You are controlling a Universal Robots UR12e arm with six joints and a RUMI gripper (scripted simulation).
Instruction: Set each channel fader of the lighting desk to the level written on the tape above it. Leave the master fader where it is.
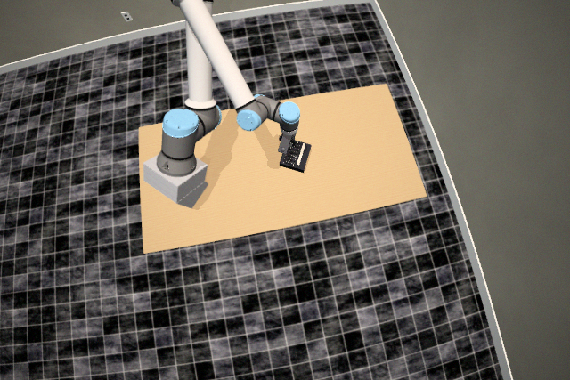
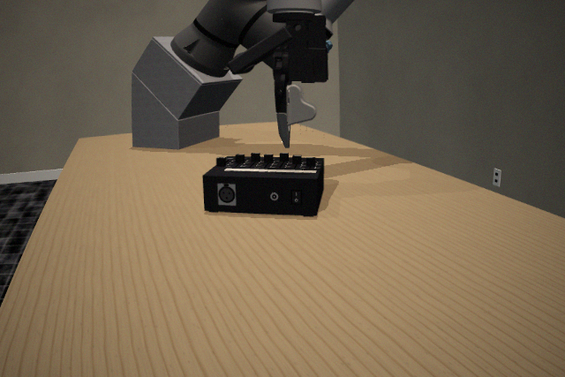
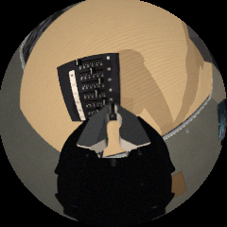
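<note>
Closed, empty gripper (image 2: 285, 139) hovers just above lighting desk (image 2: 263, 190) faders.

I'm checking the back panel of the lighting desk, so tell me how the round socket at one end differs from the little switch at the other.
The socket is large, round and set in a grey square plate; the switch is small, narrow and upright. The socket sits at the panel's left end in the exterior view; the switch sits at the right, beyond a small round jack. Both are on the black box's same vertical face.
</note>
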